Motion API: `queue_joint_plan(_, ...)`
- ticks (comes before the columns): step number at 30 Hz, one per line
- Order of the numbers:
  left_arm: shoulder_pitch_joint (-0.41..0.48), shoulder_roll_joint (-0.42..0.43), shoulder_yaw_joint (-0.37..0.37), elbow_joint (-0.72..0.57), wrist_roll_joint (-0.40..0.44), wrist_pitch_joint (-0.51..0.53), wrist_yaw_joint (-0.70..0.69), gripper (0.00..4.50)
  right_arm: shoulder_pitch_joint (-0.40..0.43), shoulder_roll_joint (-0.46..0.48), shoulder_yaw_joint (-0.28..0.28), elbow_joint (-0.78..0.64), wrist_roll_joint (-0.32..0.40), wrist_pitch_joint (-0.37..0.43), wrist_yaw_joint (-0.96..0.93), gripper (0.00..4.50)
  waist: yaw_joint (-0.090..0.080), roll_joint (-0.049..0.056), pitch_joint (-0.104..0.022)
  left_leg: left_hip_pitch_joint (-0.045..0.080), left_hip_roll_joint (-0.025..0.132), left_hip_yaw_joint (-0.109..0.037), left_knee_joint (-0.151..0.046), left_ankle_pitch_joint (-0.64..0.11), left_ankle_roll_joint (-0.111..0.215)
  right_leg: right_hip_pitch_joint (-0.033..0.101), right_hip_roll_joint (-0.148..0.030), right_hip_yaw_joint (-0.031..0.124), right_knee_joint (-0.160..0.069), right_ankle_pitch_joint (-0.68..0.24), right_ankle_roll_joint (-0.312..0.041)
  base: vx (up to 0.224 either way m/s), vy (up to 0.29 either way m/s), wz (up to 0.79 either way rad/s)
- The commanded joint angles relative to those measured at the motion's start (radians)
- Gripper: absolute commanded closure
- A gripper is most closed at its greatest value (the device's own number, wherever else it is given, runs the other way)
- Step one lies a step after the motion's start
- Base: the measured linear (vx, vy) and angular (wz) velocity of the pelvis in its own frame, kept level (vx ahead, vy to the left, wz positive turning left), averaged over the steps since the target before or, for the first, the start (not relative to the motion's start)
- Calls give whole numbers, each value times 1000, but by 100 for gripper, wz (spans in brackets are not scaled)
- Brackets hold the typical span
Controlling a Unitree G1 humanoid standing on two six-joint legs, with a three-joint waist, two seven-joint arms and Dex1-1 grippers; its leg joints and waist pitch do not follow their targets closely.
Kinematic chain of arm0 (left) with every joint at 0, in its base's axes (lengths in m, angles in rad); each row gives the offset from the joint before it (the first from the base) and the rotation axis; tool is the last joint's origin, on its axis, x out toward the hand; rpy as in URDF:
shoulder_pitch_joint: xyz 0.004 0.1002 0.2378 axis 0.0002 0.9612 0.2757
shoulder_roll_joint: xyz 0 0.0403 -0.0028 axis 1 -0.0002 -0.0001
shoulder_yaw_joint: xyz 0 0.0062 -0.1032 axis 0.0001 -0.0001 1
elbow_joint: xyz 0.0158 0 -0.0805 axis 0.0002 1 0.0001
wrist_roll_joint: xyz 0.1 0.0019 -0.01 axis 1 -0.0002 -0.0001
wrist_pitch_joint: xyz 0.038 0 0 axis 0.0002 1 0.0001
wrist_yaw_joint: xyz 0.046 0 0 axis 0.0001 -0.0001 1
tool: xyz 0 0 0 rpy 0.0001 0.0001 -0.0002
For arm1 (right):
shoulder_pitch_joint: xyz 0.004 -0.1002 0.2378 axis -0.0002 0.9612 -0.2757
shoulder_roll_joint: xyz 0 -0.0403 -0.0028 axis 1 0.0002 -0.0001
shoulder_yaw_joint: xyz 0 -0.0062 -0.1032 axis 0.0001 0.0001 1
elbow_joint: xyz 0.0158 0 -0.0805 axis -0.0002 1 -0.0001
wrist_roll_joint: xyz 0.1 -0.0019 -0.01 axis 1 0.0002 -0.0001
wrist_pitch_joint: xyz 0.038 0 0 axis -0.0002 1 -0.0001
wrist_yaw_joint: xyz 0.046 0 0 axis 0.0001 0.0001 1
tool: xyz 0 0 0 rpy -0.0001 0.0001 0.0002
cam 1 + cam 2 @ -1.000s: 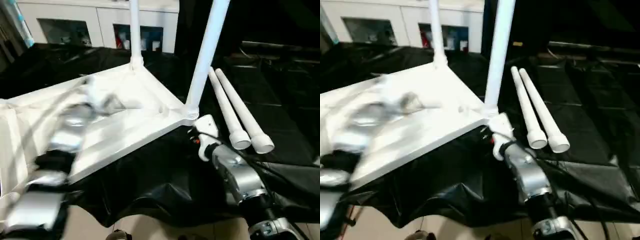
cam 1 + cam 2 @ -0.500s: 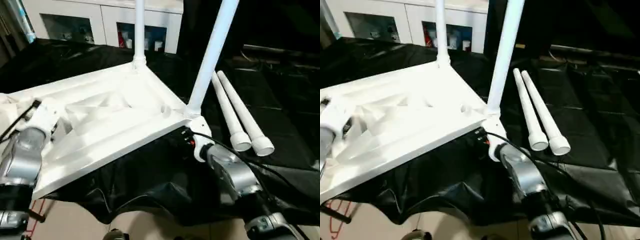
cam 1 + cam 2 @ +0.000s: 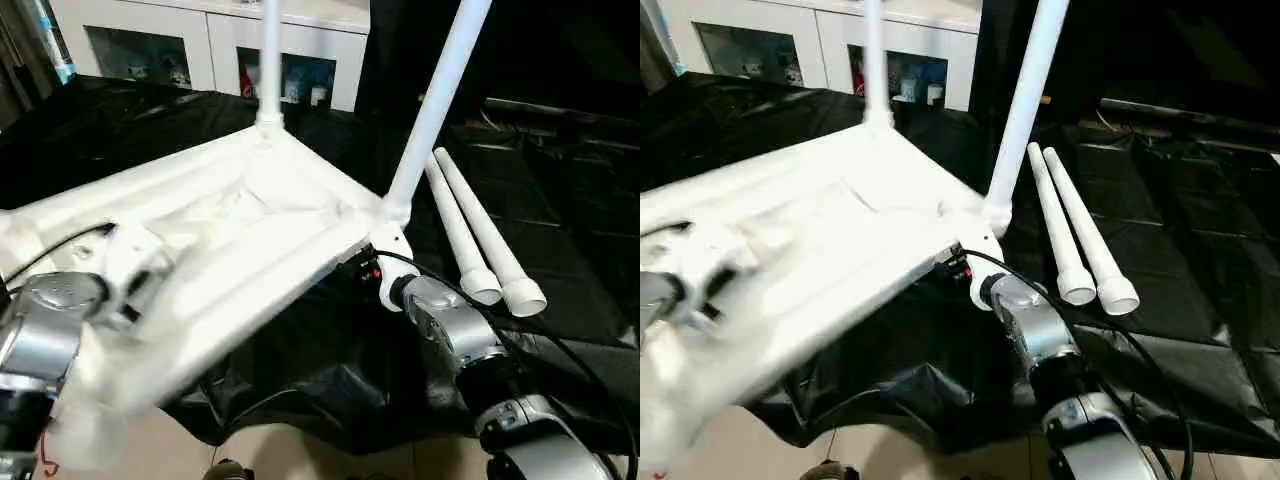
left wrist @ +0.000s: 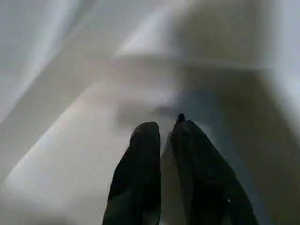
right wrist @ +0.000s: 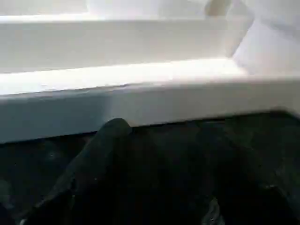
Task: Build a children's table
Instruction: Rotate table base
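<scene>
An upturned white tabletop [image 3: 250,230] lies tilted on a black sheet [image 3: 320,350], two legs [image 3: 425,125] standing in its far corners. Two loose legs [image 3: 480,235] rest side by side on the sheet, right of it. The right gripper [image 5: 183,140] sits at the tabletop's near-right corner rim, its state impossible to tell. The left gripper [image 4: 164,129], fingers nearly together and empty, points at the ribbed underside.
</scene>
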Motion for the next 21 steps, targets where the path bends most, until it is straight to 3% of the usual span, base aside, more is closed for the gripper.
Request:
queue_joint_plan(1,18,-18,-106,-40,-66,-16,-138,411,-41,13,-3,30,-9,-26,6,212,-1,21,-63,34,36,-22,-79,-285,-62,25,-75,45,-66,-227,-173,0,0,0)
queue_joint_plan(3,11,-18,-143,-43,-76,-86,-196,420,-57,18,-4,52,-8,-35,7,230,-3,26,-63,32,32,-20,-78,-277,-61,26,-71,46,-65,-209,-173,0,0,0)
queue_joint_plan(5,-25,-42,-185,-28,-92,-115,-258,435,-74,23,-6,74,-7,-45,5,238,-4,23,-64,32,33,-20,-78,-278,-64,28,-72,46,-65,-211,-169,0,0,0)
queue_joint_plan(7,-70,-76,-213,10,-87,-131,-281,449,-85,24,-8,87,-8,-52,4,258,-5,34,-65,36,31,-19,-77,-284,-75,27,-69,46,-65,-208,-172,0,0,0)
queue_joint_plan(9,-102,-102,-222,43,-82,-145,-283,450,-89,24,-10,91,-7,-55,6,268,-8,30,-67,33,32,-21,-77,-285,-80,33,-71,45,-62,-194,-173,0,0,0)
queue_joint_plan(10,-137,-129,-230,82,-79,-170,-283,450,-91,22,-10,94,-7,-57,7,268,-8,40,-67,33,31,-21,-77,-284,-81,33,-71,46,-62,-189,-174,0,0,0)
queue_joint_plan(11,-187,-171,-231,145,-74,-213,-267,450,-94,19,-12,99,-8,-63,9,295,-10,42,-69,33,29,-21,-74,-272,-80,36,-70,45,-60,-162,-181,0,0,0)
queue_joint_plan(13,-215,-193,-228,189,-66,-238,-244,450,-93,17,-12,101,-9,-67,9,302,-13,38,-70,32,27,-18,-72,-271,-74,37,-67,45,-64,-153,-186,0,0,0)
queue_joint_plan(14,-241,-209,-227,231,-52,-260,-221,450,-92,14,-12,102,-11,-69,7,317,-10,48,-71,33,28,-20,-71,-270,-77,39,-69,45,-61,-149,-188,0,0,0)
queue_joint_plan(16,-292,-236,-221,316,-22,-302,-163,450,-89,10,-15,100,-15,-73,5,330,-15,43,-71,30,26,-20,-71,-268,-69,42,-67,44,-63,-145,-191,0,0,0)
queue_joint_plan(17,-321,-248,-216,366,-9,-325,-126,450,-87,8,-21,97,-17,-75,4,340,-15,55,-72,30,26,-21,-69,-269,-68,42,-68,44,-63,-144,-192,0,0,0)
queue_joint_plan(19,-371,-266,-210,456,20,-364,-51,450,-79,3,-29,85,-20,-75,-1,352,-19,50,-73,30,26,-21,-68,-274,-62,44,-67,42,-65,-152,-194,0,0,0)
queue_joint_plan(20,-397,-271,-213,507,37,-388,-17,450,-72,-1,-31,76,-22,-75,-5,362,-17,61,-73,28,24,-23,-67,-270,-58,45,-68,42,-65,-160,-193,0,0,0)
queue_joint_plan(21,-404,-272,-215,522,41,-396,-11,450,-70,-3,-31,74,-23,-75,-7,374,-18,55,-74,28,27,-24,-66,-272,-56,48,-71,42,-66,-162,-195,0,0,0)
